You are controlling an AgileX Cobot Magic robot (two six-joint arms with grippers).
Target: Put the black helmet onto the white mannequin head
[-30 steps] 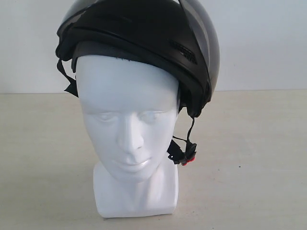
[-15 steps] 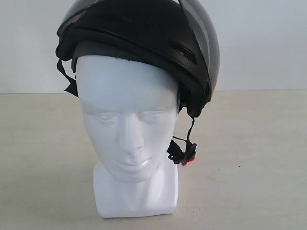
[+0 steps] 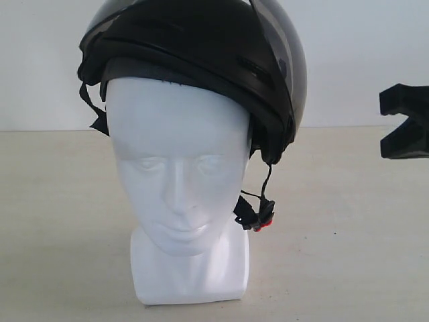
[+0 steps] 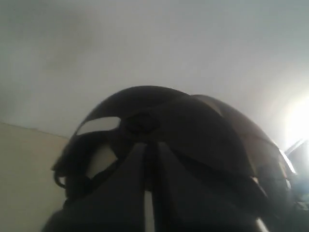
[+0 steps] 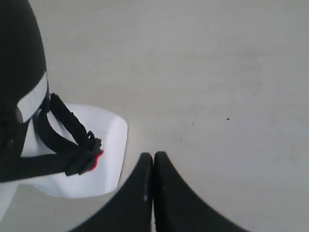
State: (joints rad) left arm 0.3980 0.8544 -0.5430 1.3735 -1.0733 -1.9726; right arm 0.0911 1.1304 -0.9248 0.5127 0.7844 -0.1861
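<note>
Black helmet (image 3: pixel 201 60) seated on white mannequin head (image 3: pixel 181 168); left claw (image 4: pixel 148 151), right claw (image 5: pixel 153 159) both pressed together

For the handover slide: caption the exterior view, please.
Glossy-black open-face helmet sits on glossy white mannequin head, red-buckled chin strap dangling; black robot arm end at right edge, touching neither.

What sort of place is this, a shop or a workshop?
Probably a robot test bench, not a shop: a pale table, a plain white wall, a white mannequin head wearing a black helmet, and part of a black robot arm at the edge.
</note>
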